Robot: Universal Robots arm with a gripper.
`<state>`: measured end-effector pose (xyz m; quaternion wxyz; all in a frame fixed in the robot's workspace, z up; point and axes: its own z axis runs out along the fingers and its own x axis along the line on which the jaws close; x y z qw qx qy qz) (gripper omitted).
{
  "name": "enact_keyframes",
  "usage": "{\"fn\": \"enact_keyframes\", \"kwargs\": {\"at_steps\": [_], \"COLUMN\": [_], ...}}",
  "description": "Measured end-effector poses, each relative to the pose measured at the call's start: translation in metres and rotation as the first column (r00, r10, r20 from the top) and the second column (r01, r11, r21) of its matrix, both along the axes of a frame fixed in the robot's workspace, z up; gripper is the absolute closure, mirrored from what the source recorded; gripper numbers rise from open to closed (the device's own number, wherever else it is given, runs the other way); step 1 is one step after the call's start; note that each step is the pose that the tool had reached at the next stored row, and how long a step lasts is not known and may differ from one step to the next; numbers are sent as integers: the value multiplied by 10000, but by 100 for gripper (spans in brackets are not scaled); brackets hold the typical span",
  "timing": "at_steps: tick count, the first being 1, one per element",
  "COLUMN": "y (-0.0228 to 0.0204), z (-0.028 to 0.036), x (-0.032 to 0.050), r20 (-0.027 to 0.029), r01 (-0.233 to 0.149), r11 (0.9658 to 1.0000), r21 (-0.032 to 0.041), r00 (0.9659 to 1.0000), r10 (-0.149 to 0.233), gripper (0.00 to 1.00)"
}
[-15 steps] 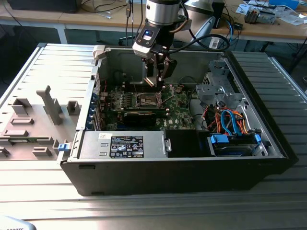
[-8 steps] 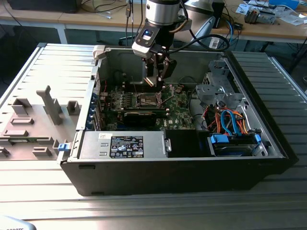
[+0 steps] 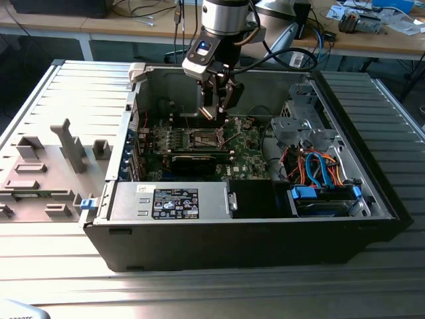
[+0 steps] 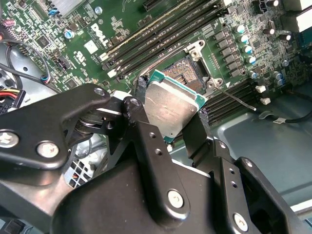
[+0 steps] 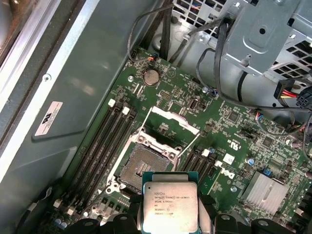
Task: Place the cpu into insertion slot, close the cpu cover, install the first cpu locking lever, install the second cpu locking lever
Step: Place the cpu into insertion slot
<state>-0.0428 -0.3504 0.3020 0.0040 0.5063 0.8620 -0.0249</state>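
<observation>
Evidently, the cpu point(image 5: 170, 207) was held tilted, clamped between the jaws of the gripper point(image 3: 218, 109), above and just beside the open insertion slot point(image 5: 145, 168).

Cpu point(image 5: 169, 207): thin square chip, grey-silver printed top, green rim. Pinched edge to edge between fingers point(image 4: 146, 131), tilted, held above board. Insertion slot point(image 5: 144, 166): bare, uncovered, just beyond fingertips. Cpu cover point(image 5: 171, 123): silver windowed frame, swung up, past slot's far side from fingers. Locking levers point(image 5: 187, 142): thin wires, raised, flanking cover.
</observation>
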Motion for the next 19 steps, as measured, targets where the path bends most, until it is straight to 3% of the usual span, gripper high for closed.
{"fn": "enact_keyframes", "kwargs": {"at_steps": [19], "y": [0], "z": [0], "x": [0], "r20": [0], "r01": [209], "r11": [9998], "r21": [0], "r00": [9998], "r10": [-209], "gripper": [45]}}
